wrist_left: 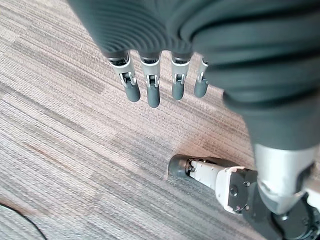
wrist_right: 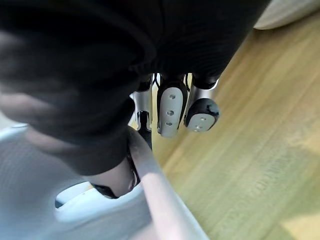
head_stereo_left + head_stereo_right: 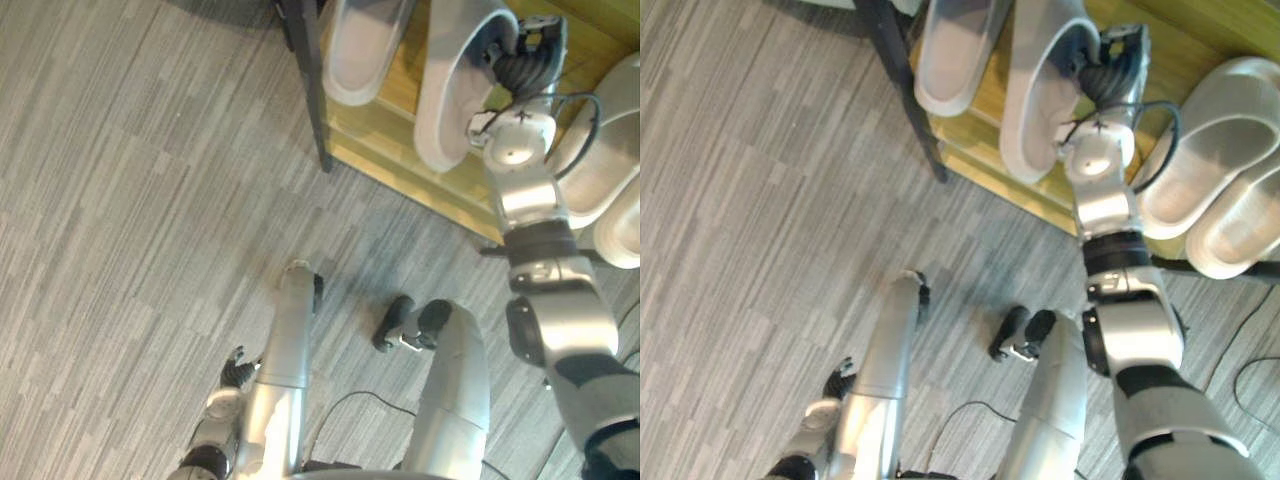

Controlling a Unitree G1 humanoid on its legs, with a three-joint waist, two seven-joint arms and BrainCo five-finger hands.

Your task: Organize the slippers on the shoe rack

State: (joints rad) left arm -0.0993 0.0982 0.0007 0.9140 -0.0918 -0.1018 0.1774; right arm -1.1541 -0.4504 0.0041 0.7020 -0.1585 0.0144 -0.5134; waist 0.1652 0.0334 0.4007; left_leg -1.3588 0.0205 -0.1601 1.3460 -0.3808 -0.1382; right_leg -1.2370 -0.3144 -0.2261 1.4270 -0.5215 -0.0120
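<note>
Right hand [image 3: 522,60]: extended over the shoe rack [image 3: 398,140], at the second slipper [image 3: 450,100] from the rack's dark corner post [image 3: 312,80]. In the right wrist view the fingers [image 2: 170,112] are curled on the outer side of the slipper's band, with the thumb on its inner side, so the hand is closed on the band in a pinch.

The held slipper lies on the rack's wooden shelf, its long axis running front to back and one end projecting past the shelf's front edge.

Other items on the rack:
- One pale grey slipper [image 3: 362,50] just beside the held one, on the side nearer the post, lying roughly parallel to it.
- Two further slippers – [image 3: 605,150] and [image 3: 625,225] – side by side on the far side of the right arm from the post.

Left hand [image 3: 236,368]: hangs low over the grey carpet [image 3: 120,200], well apart from the rack. Its fingers [image 1: 151,90] are straight and relaxed, and it holds nothing.
</note>
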